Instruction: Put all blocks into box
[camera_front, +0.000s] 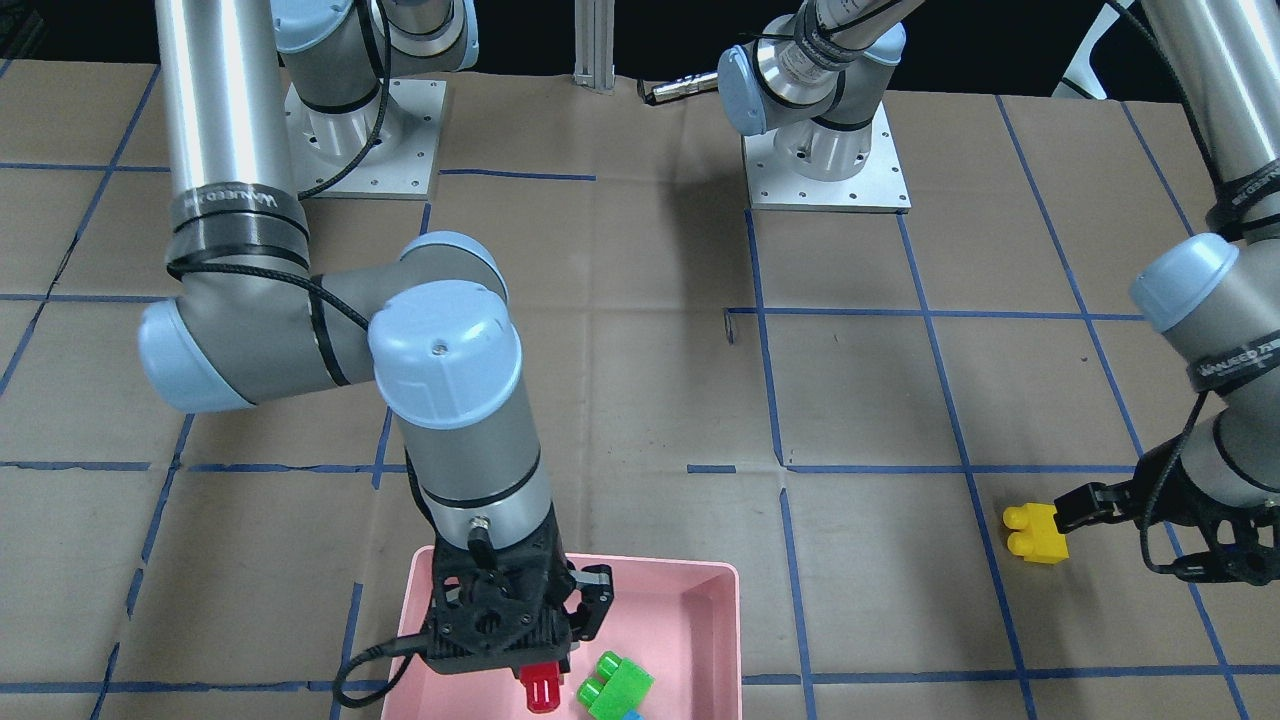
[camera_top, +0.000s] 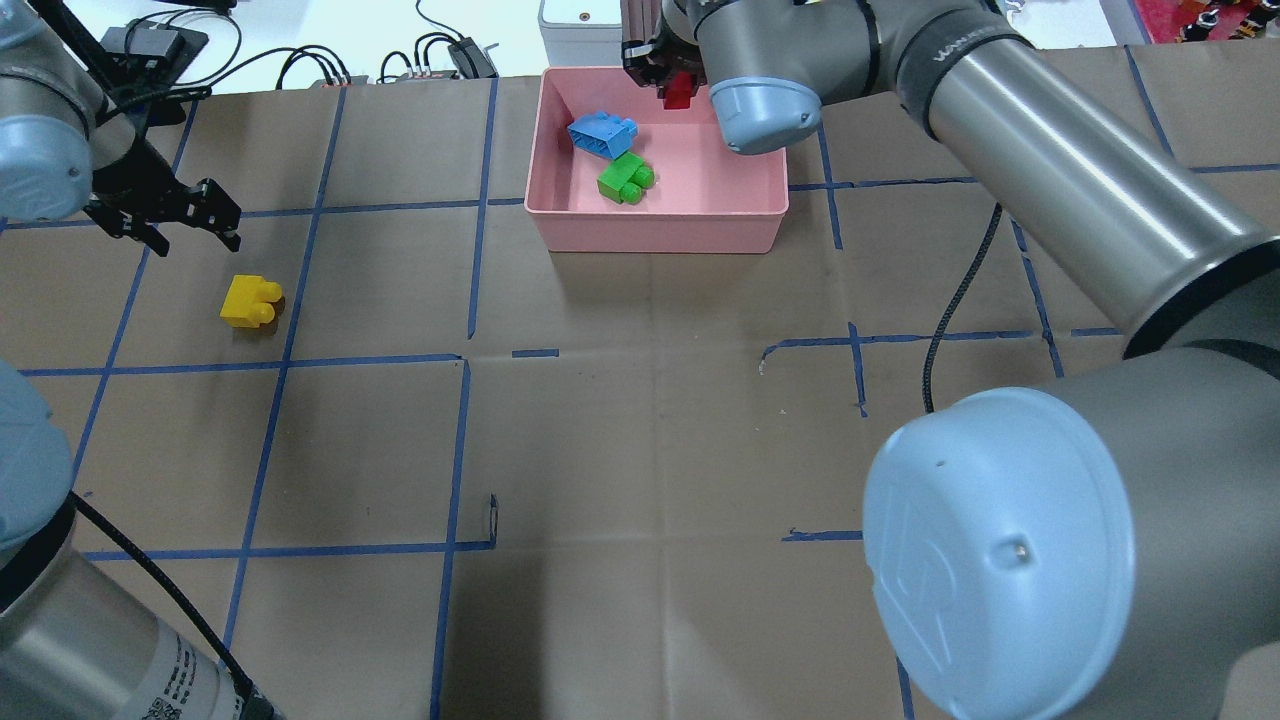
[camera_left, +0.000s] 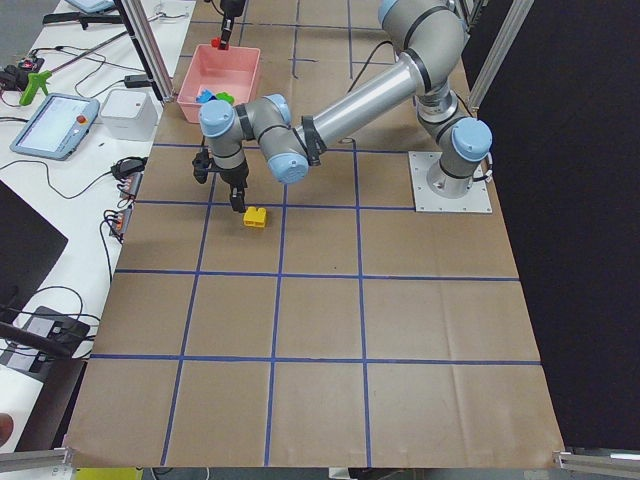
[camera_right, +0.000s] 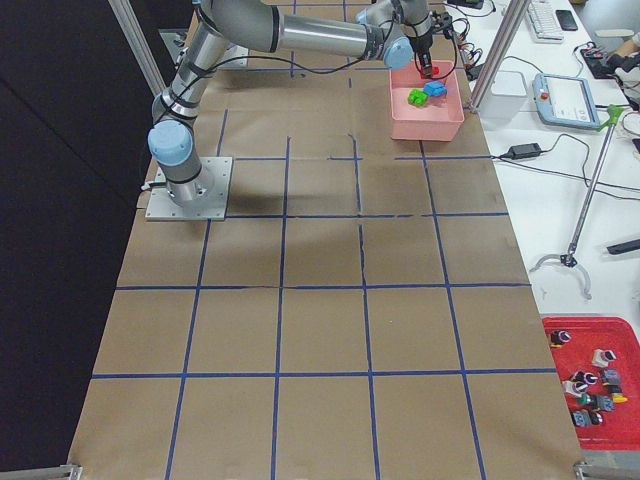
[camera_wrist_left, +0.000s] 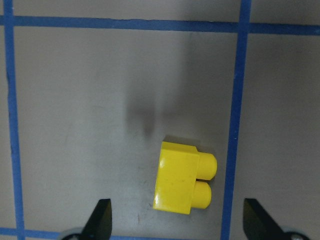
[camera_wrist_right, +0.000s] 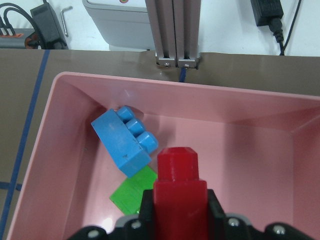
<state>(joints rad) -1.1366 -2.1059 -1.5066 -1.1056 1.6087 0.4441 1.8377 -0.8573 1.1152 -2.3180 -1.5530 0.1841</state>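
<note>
The pink box (camera_top: 655, 230) stands at the table's far middle; the light-blue brick (camera_top: 601, 134) and the green brick (camera_top: 626, 180) lie inside it. My right gripper (camera_top: 672, 82) hangs over the box's far side, shut on the red brick (camera_wrist_right: 179, 192), which also shows in the front view (camera_front: 540, 687). The yellow brick (camera_top: 249, 301) lies on its side on the paper at the left. My left gripper (camera_top: 165, 215) is open just beyond the yellow brick, its fingertips (camera_wrist_left: 102, 217) straddling the brick (camera_wrist_left: 184, 184) in the wrist view.
Blue tape lines (camera_top: 465, 260) grid the brown paper. Cables and a white unit (camera_top: 575, 15) sit behind the box. Two arm bases (camera_front: 825, 160) stand at the robot's side of the table.
</note>
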